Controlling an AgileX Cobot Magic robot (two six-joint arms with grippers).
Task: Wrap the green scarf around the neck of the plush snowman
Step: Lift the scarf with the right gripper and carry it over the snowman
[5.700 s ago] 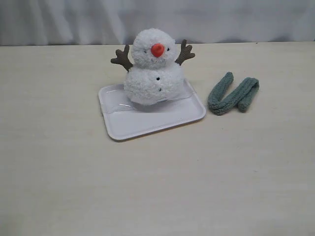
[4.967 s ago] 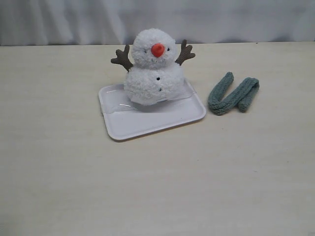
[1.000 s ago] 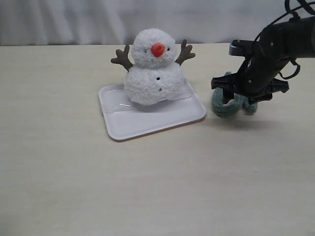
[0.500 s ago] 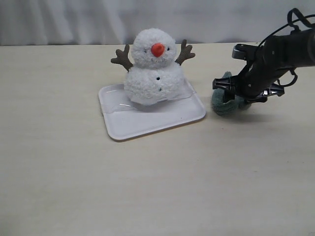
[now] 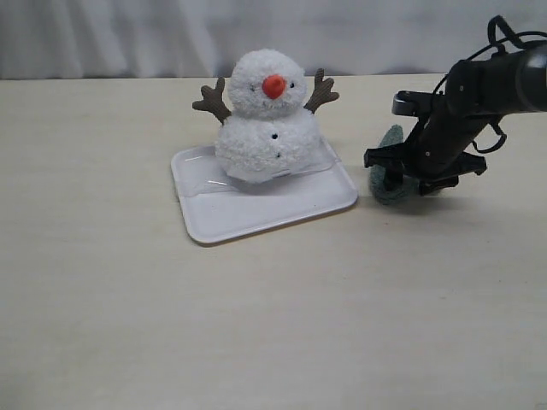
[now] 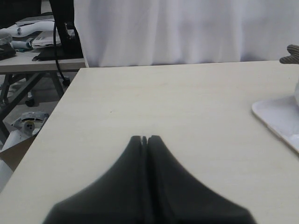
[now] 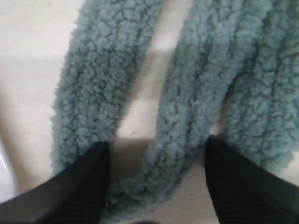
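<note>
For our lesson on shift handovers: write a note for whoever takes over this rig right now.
Left tool: shut, holding nothing, off to the side of the white tray.
Right tool: open, low over the green scarf, straddling one strand.
Scarf lies folded on the table right of the tray; plush snowman stands upright on the tray.
Done: nothing wrapped. Left: grip, lift, wrap around the snowman's neck.

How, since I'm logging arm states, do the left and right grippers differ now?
The left gripper is shut, jaws pressed together; the right gripper is open, jaws wide apart. The left gripper holds nothing and sits over bare table; the right gripper straddles the scarf. Both are black.
</note>
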